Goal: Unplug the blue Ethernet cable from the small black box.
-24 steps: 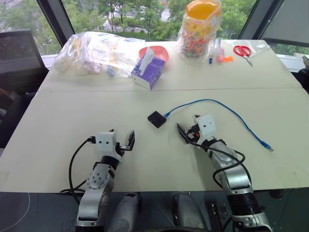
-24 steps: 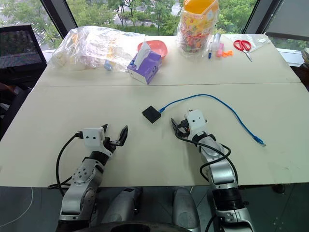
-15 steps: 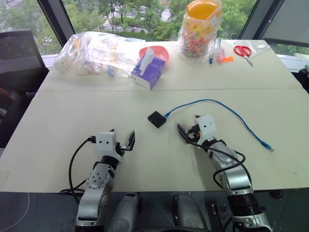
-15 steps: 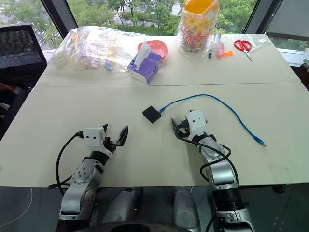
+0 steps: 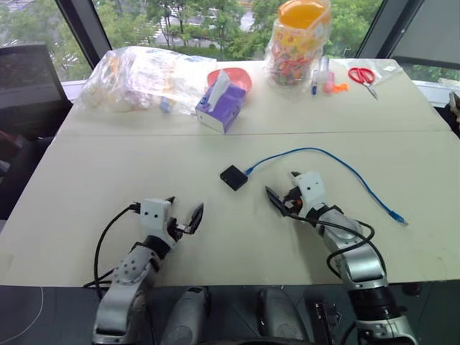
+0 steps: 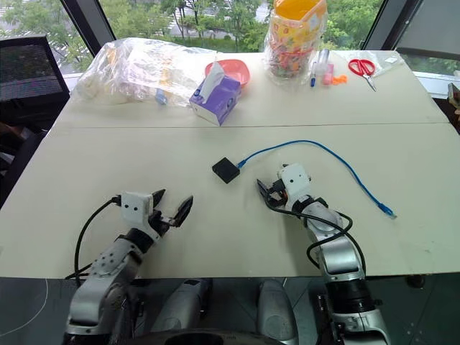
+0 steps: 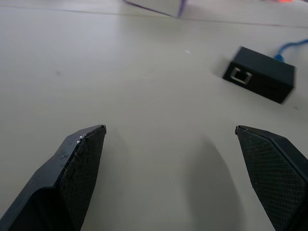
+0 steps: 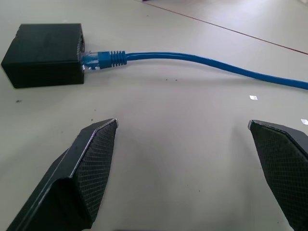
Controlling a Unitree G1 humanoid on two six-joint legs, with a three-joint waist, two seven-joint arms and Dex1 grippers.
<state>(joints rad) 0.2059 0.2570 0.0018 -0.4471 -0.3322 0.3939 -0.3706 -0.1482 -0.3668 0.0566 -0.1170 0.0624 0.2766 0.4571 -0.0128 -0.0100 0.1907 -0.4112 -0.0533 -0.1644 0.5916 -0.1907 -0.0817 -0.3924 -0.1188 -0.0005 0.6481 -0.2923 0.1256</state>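
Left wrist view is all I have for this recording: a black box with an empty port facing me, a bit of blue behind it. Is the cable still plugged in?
Observer: Yes. In the right wrist view the blue Ethernet cable has its plug seated in the side of the small black box.
Operator: Where does its other end go?
Observer: It arcs across the table and ends loose near the robot's right edge, plug free.
Operator: Is the right gripper on it?
Observer: No. The right gripper is open, short of the box, touching neither.
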